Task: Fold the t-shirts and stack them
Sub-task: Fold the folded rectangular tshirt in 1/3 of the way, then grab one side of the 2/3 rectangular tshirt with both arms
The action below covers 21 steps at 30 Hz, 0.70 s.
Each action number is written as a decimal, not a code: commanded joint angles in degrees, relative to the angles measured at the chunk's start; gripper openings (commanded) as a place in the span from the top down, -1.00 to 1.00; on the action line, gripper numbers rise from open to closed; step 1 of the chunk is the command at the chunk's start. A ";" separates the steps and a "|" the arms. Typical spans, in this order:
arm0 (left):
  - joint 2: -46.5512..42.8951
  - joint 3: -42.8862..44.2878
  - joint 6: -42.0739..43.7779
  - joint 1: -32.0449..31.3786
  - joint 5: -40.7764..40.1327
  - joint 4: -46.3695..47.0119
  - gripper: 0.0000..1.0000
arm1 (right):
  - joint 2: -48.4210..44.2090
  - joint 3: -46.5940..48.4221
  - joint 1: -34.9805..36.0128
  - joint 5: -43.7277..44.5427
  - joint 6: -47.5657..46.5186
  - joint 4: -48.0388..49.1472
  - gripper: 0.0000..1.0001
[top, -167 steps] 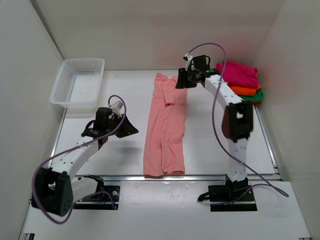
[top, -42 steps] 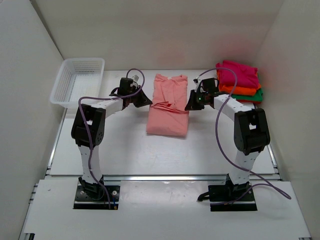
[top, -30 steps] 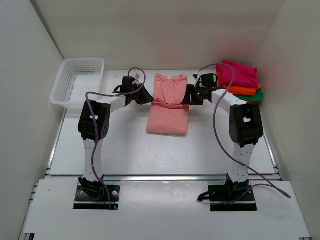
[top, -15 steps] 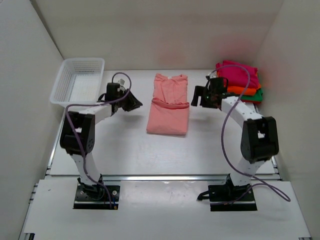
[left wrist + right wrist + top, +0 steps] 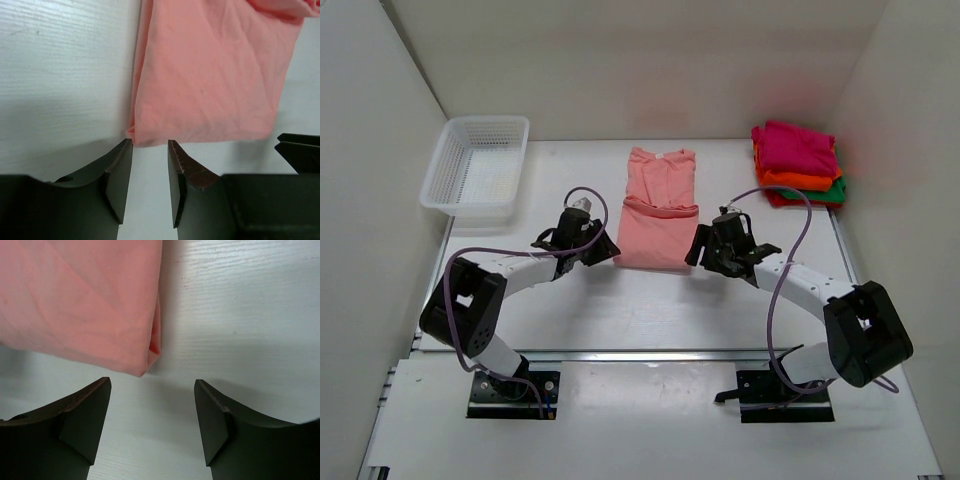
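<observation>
A salmon-pink t-shirt (image 5: 658, 208) lies folded in the middle of the table, collar end to the back. Its near left corner (image 5: 137, 135) sits just ahead of my left gripper (image 5: 150, 145), whose jaws stand open a narrow way with nothing between them. Its near right corner (image 5: 144, 369) lies just ahead of my right gripper (image 5: 152, 385), open wide over bare table. In the top view the left gripper (image 5: 606, 252) and right gripper (image 5: 697, 252) flank the shirt's near edge. A folded magenta t-shirt (image 5: 798, 148) tops an orange one (image 5: 802, 181) and a green one (image 5: 836, 193) at the back right.
A white mesh basket (image 5: 476, 165) stands at the back left, against the left wall. White walls close in the back and both sides. The table's metal front rail (image 5: 650, 354) runs across just ahead of the arm bases.
Both grippers have come away from the shirt's middle fold and travelled toward the near edge. They now sit low at its two near corners. The shirt has not moved in the last second.
</observation>
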 commanded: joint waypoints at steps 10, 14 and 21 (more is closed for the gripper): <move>1.40 -1.74 -3.22 -2.08 -5.73 6.19 0.05 | 5.03 -1.08 0.98 1.43 6.87 8.66 -0.20; 3.69 -2.00 -4.81 -4.09 -5.47 9.00 0.04 | 7.58 -2.14 1.95 0.73 7.41 10.24 -0.08; 7.48 -0.68 -5.25 -6.74 -5.29 5.75 0.68 | 9.35 -1.61 2.57 -1.55 6.36 10.32 0.99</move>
